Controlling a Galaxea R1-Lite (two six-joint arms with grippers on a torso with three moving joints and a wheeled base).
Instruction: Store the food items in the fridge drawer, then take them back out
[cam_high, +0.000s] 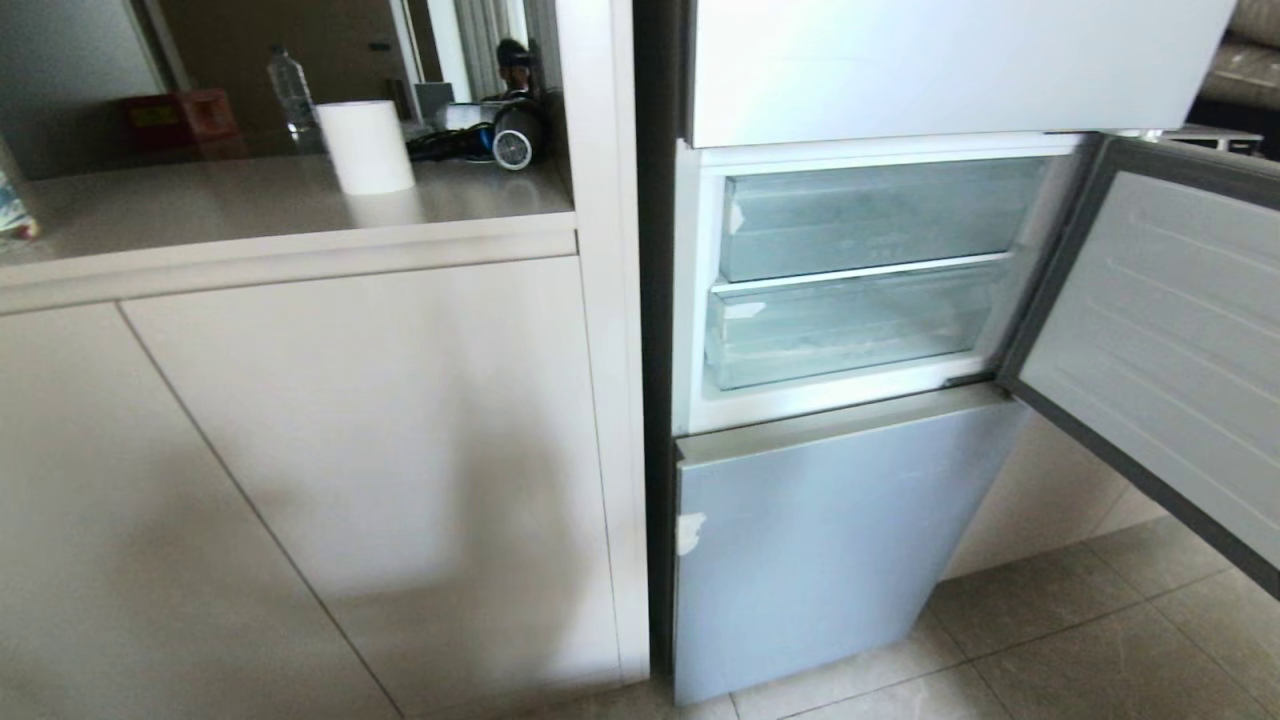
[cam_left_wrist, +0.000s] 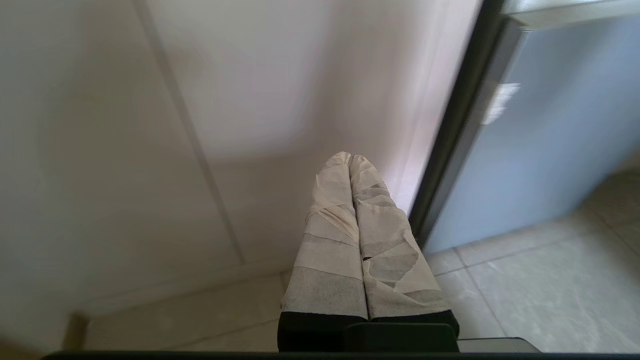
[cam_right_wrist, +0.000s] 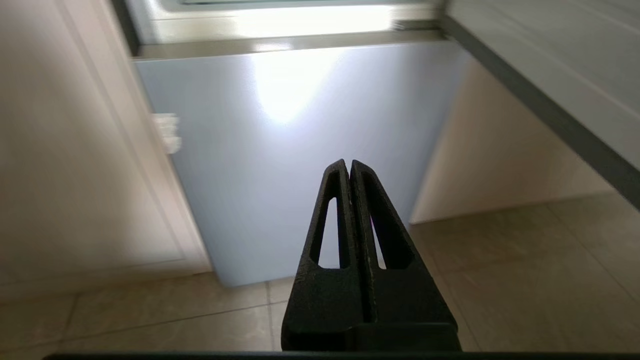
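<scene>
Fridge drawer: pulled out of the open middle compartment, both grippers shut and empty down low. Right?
Not quite. The head view shows the fridge drawer pushed in, not pulled out. The rest holds: the wrist views show the left gripper and the right gripper shut, empty and low.

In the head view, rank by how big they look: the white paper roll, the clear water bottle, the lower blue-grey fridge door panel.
Lower blue-grey fridge door panel, largest.
White paper roll.
Clear water bottle, smallest.

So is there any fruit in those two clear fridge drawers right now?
No, both the lower drawer and the bin above it look bare through their clear fronts.
</scene>
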